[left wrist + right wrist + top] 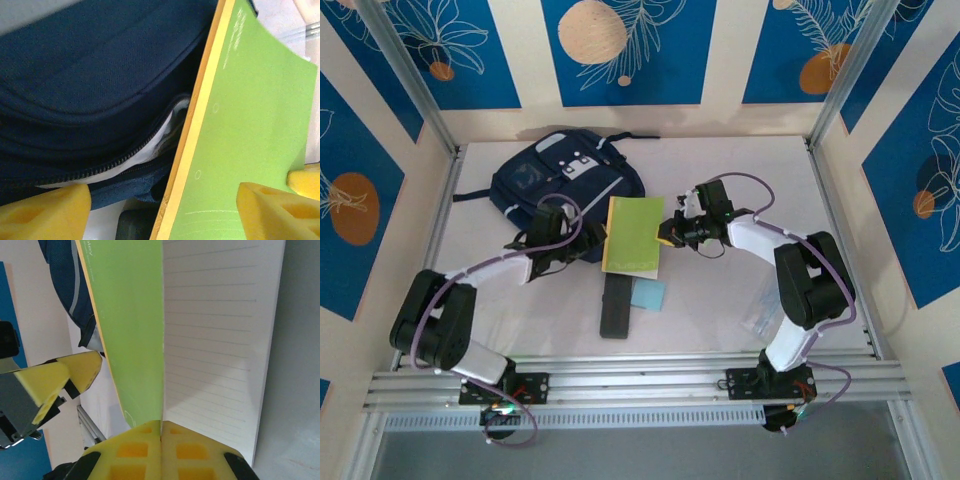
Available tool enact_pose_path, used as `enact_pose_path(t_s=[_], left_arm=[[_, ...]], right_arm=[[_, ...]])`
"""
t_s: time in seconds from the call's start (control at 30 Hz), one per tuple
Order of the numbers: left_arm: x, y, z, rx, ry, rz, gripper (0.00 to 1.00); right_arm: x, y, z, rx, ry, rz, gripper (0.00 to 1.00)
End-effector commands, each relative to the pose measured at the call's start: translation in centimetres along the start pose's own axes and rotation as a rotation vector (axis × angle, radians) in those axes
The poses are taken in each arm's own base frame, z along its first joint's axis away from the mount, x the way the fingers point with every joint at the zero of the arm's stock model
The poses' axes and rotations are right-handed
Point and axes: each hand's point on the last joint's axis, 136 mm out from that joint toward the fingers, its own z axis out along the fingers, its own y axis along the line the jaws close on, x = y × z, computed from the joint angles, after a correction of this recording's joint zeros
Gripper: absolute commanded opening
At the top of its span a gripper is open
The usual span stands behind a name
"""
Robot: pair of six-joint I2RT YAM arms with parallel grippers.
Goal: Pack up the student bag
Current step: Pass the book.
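We see the backpack [570,190] lying flat at the far left-centre of the white table [740,170], front face and small white patch [582,166] upward. Its long axis seems to slant from the far side towards the near right, but from above the outline is too rounded for us to be sure. The zipped mouth points to the near right, at the green notebook [633,235]. In the left wrist view that mouth gapes a little, with pale lining behind the zip teeth, and we cannot make out what lies inside. A dark navy strap [470,193] trails off the bag's left side.

The notebook's yellow spine edge lies right against the mouth, and we cannot tell whether any of it is inside. The right gripper [161,432] is pinched tight on the green cover at the book's right edge, and the cover stands apart from the lined pages. The left gripper [160,215] has its jaws wide, one finger in front of the bag's lower edge and the other in front of the green cover. We see it gripping nothing, and whether either finger touches is unclear.

Nearer us a black box [616,305] lies just below the notebook, with a pale blue pad [648,293] touching its right side. A clear wrapper [760,320] is partly hidden by the right arm
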Motion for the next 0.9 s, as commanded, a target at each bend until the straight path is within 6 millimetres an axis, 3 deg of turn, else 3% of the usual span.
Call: enact_pose_path(t_s=[0.0,0.1,0.23,0.33,0.47,0.57,0.73,0.77,0.8,0.83,0.87], left_arm=[[1.3,-0.7,1.6,0.061,0.052,-0.006,0.73],[2.1,-0.6,2.9,0.067,0.085,-0.01,0.68],[2.5,-1.6,3.8,0.124,0.101,-0.021,0.41],[2.2,-2.7,3.4,0.151,0.089,-0.013,0.22],[1.4,-4.4,1.8,0.174,0.062,0.011,0.09],[1.1,-5.7,0.7,0.2,0.058,0.016,0.05],[0.4,-8.1,-0.5,0.264,0.033,0.013,0.0],[-0.1,-8.6,-0.7,0.278,0.017,0.011,0.0],[-0.6,-9.1,-0.9,0.286,-0.005,0.011,0.0],[-1.3,-9.6,-1.1,0.296,-0.033,0.012,0.0],[-2.2,-10.3,-1.5,0.312,-0.071,0.012,0.0]], right_arm=[[-0.2,-0.6,1.2,0.038,0.02,-0.024,0.0],[-0.2,-0.3,2.0,0.046,0.032,-0.04,0.0],[-0.2,-0.2,2.0,0.053,0.034,-0.045,0.0],[-0.2,-0.5,1.6,0.064,0.033,-0.035,0.0],[0.0,-0.9,0.8,0.091,0.02,-0.027,0.03],[-0.2,-1.0,0.0,0.12,0.001,-0.027,0.18],[-0.4,-1.0,-2.5,0.196,-0.049,-0.013,0.6],[-0.3,-0.9,-3.4,0.221,-0.068,-0.012,0.79],[-0.2,-0.8,-4.1,0.234,-0.083,-0.009,0.9],[0.0,-0.6,-4.8,0.242,-0.099,-0.003,0.98],[0.4,-0.3,-5.6,0.235,-0.112,0.014,1.0]])
